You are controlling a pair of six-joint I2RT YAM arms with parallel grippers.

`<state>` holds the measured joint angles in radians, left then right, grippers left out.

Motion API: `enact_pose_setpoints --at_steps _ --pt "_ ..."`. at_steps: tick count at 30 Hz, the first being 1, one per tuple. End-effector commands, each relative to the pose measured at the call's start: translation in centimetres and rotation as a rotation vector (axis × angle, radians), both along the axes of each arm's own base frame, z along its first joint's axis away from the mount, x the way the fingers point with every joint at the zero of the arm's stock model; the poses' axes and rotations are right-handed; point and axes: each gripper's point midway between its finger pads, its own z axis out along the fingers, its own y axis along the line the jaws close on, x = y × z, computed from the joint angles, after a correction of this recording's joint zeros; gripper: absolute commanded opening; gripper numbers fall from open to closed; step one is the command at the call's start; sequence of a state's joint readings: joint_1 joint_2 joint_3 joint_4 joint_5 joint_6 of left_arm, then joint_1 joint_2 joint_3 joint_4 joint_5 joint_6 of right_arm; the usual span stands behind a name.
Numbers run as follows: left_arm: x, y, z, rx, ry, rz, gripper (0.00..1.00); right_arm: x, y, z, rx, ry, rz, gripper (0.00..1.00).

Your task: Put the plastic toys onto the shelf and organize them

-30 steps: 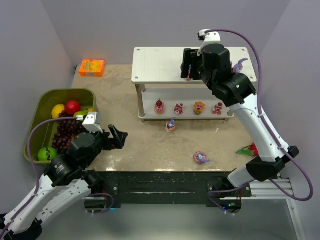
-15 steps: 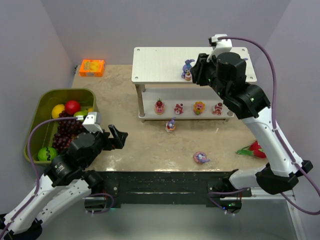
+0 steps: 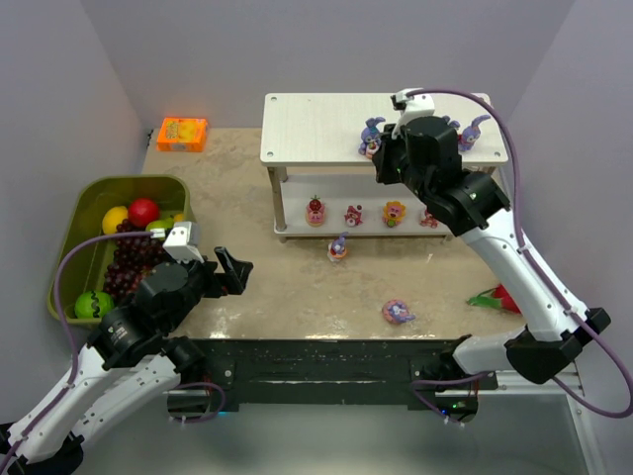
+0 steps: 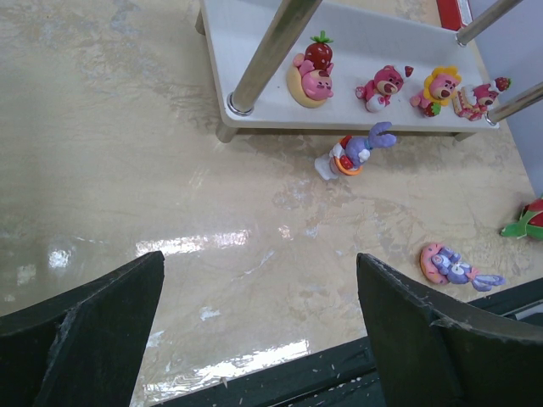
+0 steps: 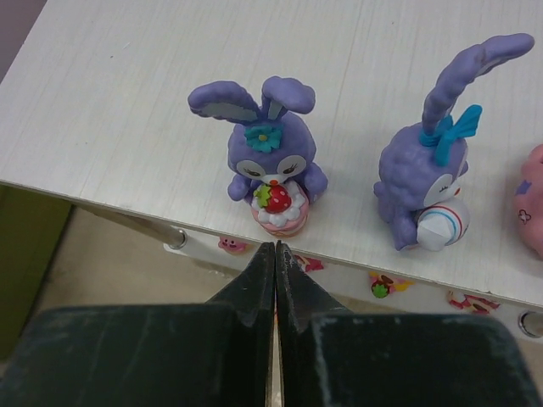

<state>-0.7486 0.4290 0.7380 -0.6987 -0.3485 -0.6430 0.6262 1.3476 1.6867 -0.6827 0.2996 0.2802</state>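
Observation:
The white shelf (image 3: 312,124) holds a purple bunny with a strawberry cake (image 3: 372,136) (image 5: 270,161) near the front edge of its top board, and a second bunny (image 5: 428,182) to its right. My right gripper (image 5: 275,248) hangs just in front of the first bunny, shut and empty. Several small red, pink and yellow figures (image 3: 353,214) (image 4: 379,85) stand on the lower board. One bunny (image 3: 338,247) (image 4: 355,153) lies on the table before the shelf, another on a pink donut (image 3: 398,313) (image 4: 450,263) nearer me. My left gripper (image 3: 229,269) (image 4: 259,259) hovers open at the near left.
An olive-green bin (image 3: 71,223) with grapes, an apple and other fruit sits at the left. An orange box (image 3: 182,134) lies at the back left. A pink-red dragon fruit (image 3: 499,295) (image 4: 530,220) lies near the right edge of the table.
My right gripper let go of the strawberry-cake bunny on the top board, drew back from it and closed its jaws. The left arm has not moved.

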Motion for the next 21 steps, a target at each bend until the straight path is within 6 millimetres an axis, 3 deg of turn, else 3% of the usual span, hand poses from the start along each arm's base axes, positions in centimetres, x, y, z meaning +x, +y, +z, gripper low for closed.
enact_pose_setpoints --at_steps 1,15,21 --pt "0.4 0.0 0.1 -0.002 -0.011 0.014 1.00 0.5 0.7 0.9 0.045 -0.035 0.008 0.01" --pt "0.3 0.0 0.2 -0.004 -0.012 0.016 0.99 1.2 0.9 0.9 0.030 -0.039 0.000 0.00" --pt "0.3 0.0 0.3 -0.008 -0.015 0.015 0.99 -0.6 -2.0 1.9 0.008 -0.063 -0.067 0.01"
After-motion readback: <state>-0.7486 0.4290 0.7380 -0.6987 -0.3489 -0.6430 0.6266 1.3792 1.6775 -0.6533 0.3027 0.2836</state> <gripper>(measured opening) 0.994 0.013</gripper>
